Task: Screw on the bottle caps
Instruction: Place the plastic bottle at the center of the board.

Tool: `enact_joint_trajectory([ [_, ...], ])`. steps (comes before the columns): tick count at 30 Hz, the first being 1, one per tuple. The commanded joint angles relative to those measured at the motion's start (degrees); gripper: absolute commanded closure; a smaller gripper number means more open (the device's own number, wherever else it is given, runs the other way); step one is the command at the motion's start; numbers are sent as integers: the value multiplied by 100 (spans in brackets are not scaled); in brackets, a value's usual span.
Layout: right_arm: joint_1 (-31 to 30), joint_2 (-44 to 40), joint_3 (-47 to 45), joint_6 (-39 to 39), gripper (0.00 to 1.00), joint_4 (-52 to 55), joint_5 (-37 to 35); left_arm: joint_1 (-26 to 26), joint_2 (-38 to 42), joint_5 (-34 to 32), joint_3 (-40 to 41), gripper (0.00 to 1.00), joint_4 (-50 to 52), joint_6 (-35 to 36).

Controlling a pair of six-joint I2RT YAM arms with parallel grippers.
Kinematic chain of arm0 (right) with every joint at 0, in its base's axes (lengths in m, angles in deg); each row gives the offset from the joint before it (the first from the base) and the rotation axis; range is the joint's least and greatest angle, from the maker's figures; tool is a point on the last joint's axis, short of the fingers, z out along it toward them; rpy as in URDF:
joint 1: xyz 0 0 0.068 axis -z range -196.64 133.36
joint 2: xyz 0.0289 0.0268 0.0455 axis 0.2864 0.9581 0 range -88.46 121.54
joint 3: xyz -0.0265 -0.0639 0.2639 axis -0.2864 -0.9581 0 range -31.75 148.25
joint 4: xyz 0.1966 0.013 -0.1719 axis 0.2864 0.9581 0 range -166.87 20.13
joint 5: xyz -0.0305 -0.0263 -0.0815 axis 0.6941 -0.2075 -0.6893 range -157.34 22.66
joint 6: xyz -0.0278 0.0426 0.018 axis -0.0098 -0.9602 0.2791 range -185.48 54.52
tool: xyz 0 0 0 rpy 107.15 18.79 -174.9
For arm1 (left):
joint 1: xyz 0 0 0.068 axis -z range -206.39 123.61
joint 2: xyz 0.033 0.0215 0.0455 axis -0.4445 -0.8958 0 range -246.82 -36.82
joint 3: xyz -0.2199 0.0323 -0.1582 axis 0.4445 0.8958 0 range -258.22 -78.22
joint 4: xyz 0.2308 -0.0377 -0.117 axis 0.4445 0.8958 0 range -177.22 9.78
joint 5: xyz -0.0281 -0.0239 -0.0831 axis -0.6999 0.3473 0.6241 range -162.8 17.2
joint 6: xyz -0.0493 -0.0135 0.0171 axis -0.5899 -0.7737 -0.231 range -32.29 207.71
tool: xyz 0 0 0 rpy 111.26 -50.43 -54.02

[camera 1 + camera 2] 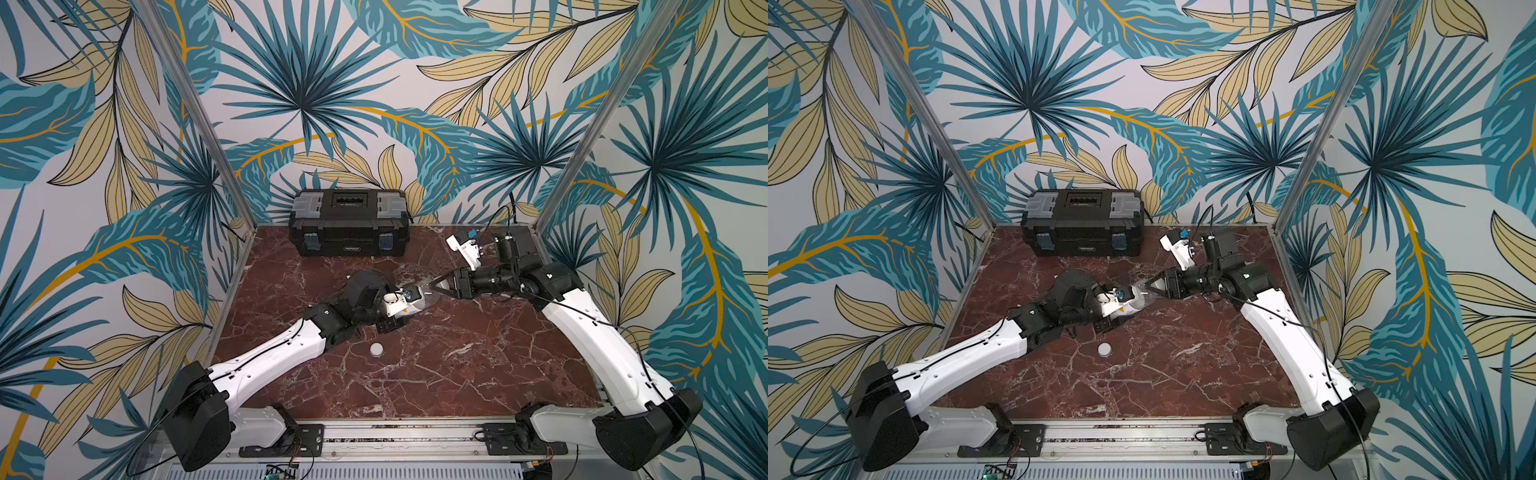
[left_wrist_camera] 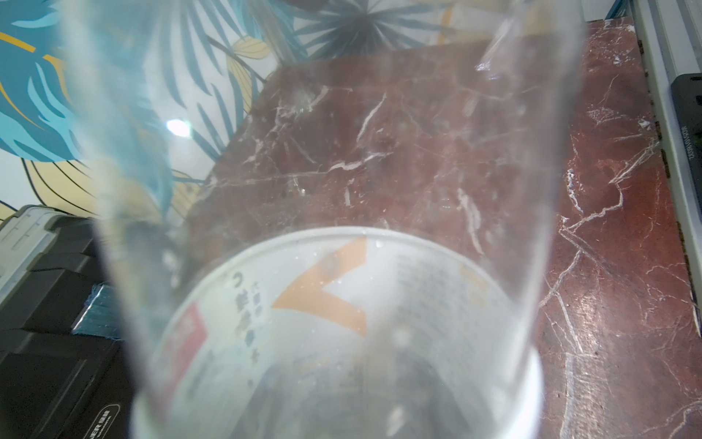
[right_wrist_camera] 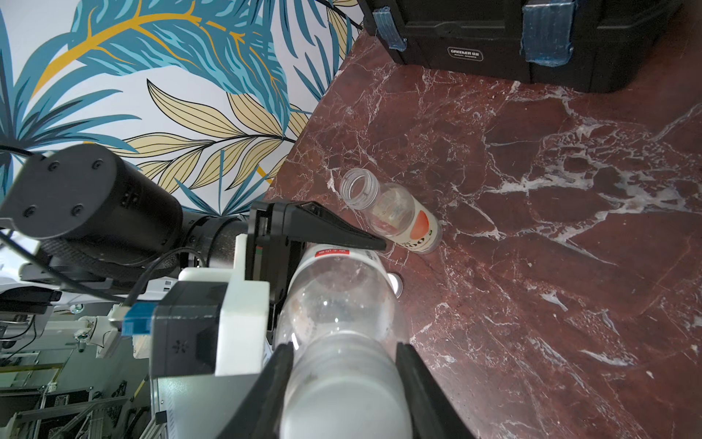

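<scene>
With the right gripper (image 3: pixel 343 347) pinched narrow on the white cap (image 3: pixel 343 406) at the mouth of the labelled bottle (image 3: pixel 334 300), left gripper (image 1: pixel 409 309) clasped round its body just ahead, keep the cap square to the neck while twisting, lest threads cross. Nothing visible inside it or the second bottle (image 3: pixel 395 213), standing uncapped beyond the left gripper, spare cap (image 1: pixel 377 349) nearby.

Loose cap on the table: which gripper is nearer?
Left. The left gripper, holding the bottle, is just behind the loose cap; the right gripper is farther, at the bottle's neck.
</scene>
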Motion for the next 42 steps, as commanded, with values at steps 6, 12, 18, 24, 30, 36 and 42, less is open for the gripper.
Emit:
enact_joint_trajectory([
  [6,-50,-71,319,222,100,581,-473,14,2,-254,-305,87,-325,-56],
  [12,-44,373,1320,783,100,1852,-2017,16,111,-308,-175,7,-512,-79],
  [18,-44,1038,1587,727,100,2357,-3394,28,570,-473,181,0,-1020,-172],
  [24,-96,1372,1368,585,100,2213,-3970,16,760,-1273,205,0,-1133,-786],
  [30,-133,1648,1317,542,100,2211,-4669,5,772,-2186,17,0,-928,-1394],
  [36,-140,1623,808,403,100,1688,-4696,-62,781,-2354,-69,0,-718,-1651],
  [42,-137,1842,733,326,100,1645,-4521,-153,764,-2497,-116,0,-547,-1806],
])
